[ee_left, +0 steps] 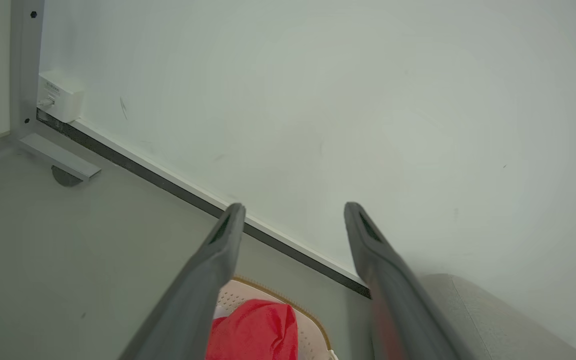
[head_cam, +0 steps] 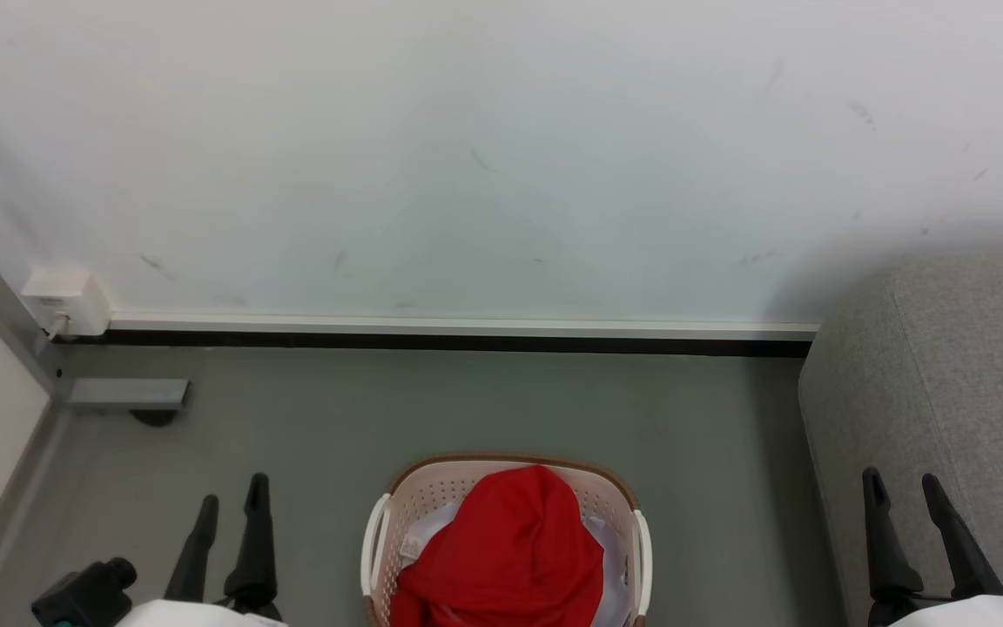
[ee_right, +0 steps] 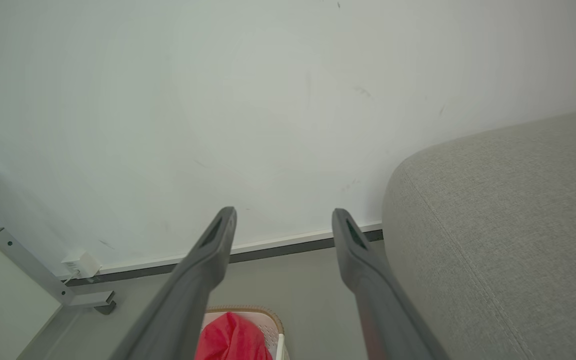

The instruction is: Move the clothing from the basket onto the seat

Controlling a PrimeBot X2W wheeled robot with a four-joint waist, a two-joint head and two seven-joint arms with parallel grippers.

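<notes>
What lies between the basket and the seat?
A bare strip of grey floor runs between the basket and the seat, with nothing resting on it. The head view shows it plainly, and the right wrist view agrees.

Left tool (ee_left: pixel 294 207) spread wide, empty, red garment (ee_left: pixel 253 330) in basket (ee_left: pixel 310 332) below, grey seat (ee_left: pixel 493 325) at right

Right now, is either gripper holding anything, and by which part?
Nothing is held. The left gripper and right gripper have open, empty jaws; the red garment lies in the basket.
</notes>
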